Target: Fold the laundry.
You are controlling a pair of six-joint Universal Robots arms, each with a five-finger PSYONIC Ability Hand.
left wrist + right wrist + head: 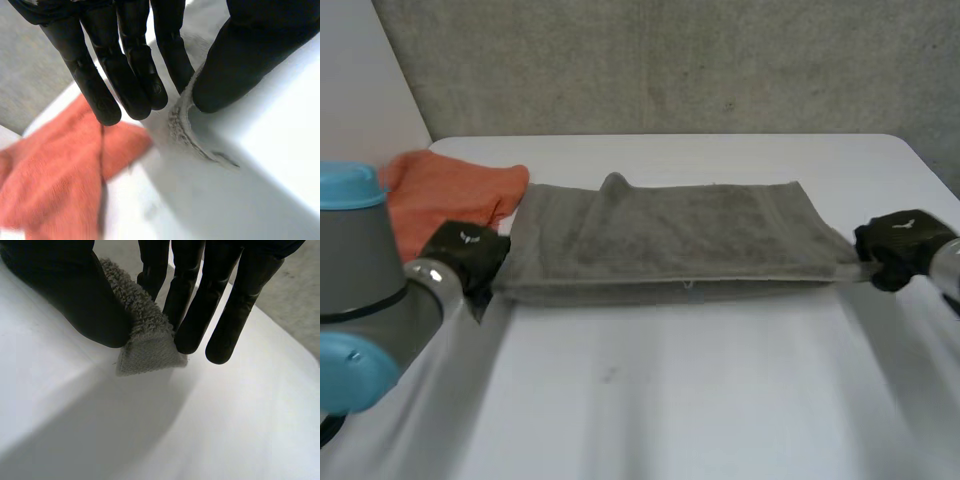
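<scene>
my left hand (465,252) pinches the left end of the folded grey terry towel (680,235) between thumb and fingers. my right hand (900,245) is clamped the same way on its right corner. the towel stretches between them across the white tabletop (700,390). a crumpled orange cloth (445,195) sits just beyond my left hand, beside the towel's end.

A: What is there apart from the job itself?
B: A white tabletop (720,400), smooth and matte, with its far edge straight and one far corner rounded at two o'clock.
A: And beyond it?
B: A rough grey concrete wall (700,60) at twelve o'clock, with a plain white panel (360,80) at ten o'clock.
</scene>
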